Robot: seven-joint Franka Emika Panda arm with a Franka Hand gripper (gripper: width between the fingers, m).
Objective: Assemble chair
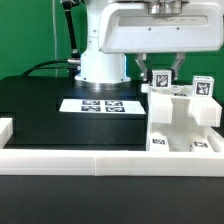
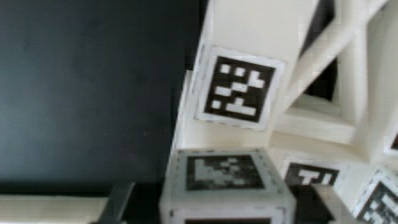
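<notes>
The partly built chair (image 1: 186,118) stands on the exterior view's right as a stepped white structure with small square tags. My gripper (image 1: 162,70) hangs straight above it, its fingers down either side of a white tagged post (image 1: 160,77) that stands at the structure's top. In the wrist view that post's tagged end (image 2: 222,170) sits between the two dark fingers (image 2: 128,196) of the gripper (image 2: 214,200), which is shut on it. Beyond it, another white upright of the chair carries a larger tag (image 2: 237,88). The lower end of the held post is hidden.
The marker board (image 1: 103,104) lies flat on the black table near the robot base (image 1: 100,65). A long low white rail (image 1: 100,160) runs along the front edge, with a short return on the exterior view's left (image 1: 5,130).
</notes>
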